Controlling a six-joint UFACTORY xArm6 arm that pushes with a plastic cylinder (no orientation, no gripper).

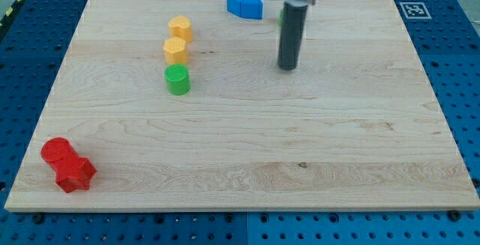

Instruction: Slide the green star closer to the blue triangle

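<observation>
My tip (288, 67) sits below a green block (282, 16), perhaps the star, mostly hidden.

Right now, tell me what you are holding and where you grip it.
Nothing is held. I have no fingers, only a rod; my tip rests on the board, touching no block, below the blue block.

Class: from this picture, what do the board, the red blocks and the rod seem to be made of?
Board: pale wood with visible grain, smooth.
Red blocks: probably plastic, matte, with fine ridges suggesting 3D printing.
Rod, ending in my tip: dark, slightly glossy, metal or plastic; unclear which.
</observation>
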